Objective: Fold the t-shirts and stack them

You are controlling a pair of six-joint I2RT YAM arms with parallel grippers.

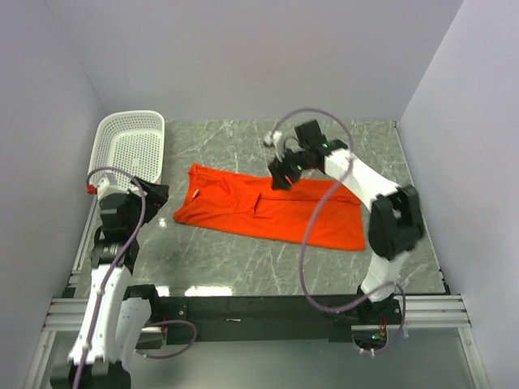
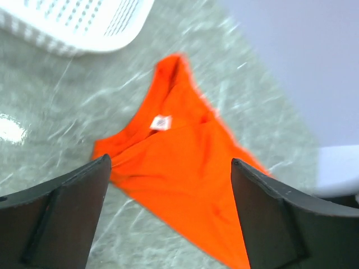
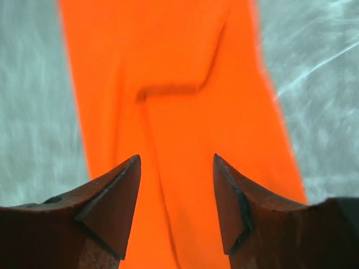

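Observation:
One orange-red t-shirt [image 1: 268, 209] lies folded into a long band across the middle of the grey marble table, collar end at the left. It shows in the left wrist view [image 2: 179, 162] with its white neck label, and fills the right wrist view [image 3: 174, 112]. My right gripper [image 1: 282, 177] is open and empty, hovering just above the band's far edge near its middle [image 3: 176, 162]. My left gripper [image 1: 154, 194] is open and empty, above the table left of the shirt's collar end [image 2: 168, 168].
A white perforated plastic basket [image 1: 130, 146] stands at the back left of the table, also in the left wrist view [image 2: 73, 25]. Grey walls close the table at the back and sides. The black frame rail runs along the near edge.

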